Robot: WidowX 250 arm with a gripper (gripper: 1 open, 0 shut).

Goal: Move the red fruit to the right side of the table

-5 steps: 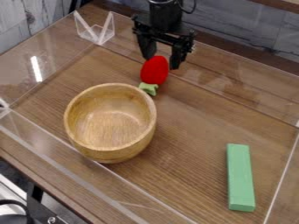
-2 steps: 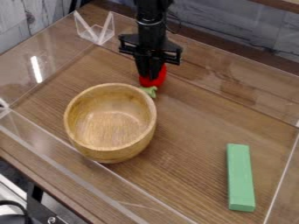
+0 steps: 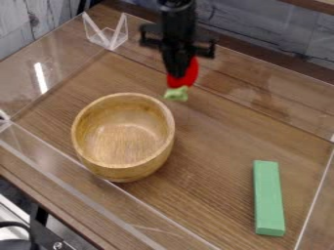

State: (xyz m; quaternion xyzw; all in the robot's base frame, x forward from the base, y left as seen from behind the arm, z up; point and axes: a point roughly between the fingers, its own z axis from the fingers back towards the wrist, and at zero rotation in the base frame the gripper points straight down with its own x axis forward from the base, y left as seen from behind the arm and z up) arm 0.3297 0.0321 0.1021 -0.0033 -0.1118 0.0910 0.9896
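Black metal gripper is seen in the only view, near the top middle of the frame, pointing down at the table. Its two fingers are pressed together on the small red toy fruit, which is held between them. Only part of the red fruit can be seen at the right side of the fingers. The little green leafy stem hangs out below the fingertips. It looks as if the fruit is held a little above the brown wood-grain table, though a sure gap cannot be made out. It is probably held up like this so that it can be carried without dragging on the wood.

A round light wooden bowl is seen left of the middle of the frame, near the fruit but not touching it. A long flat green block lies at the lower right, well apart from everything else. Clear plastic walls are set around the table edges, likely so that nothing can roll off.

The fruit is judged to be gripped but not yet moved across. Bare wood is seen at the right of the frame, above the green block, where the fruit could be set down.
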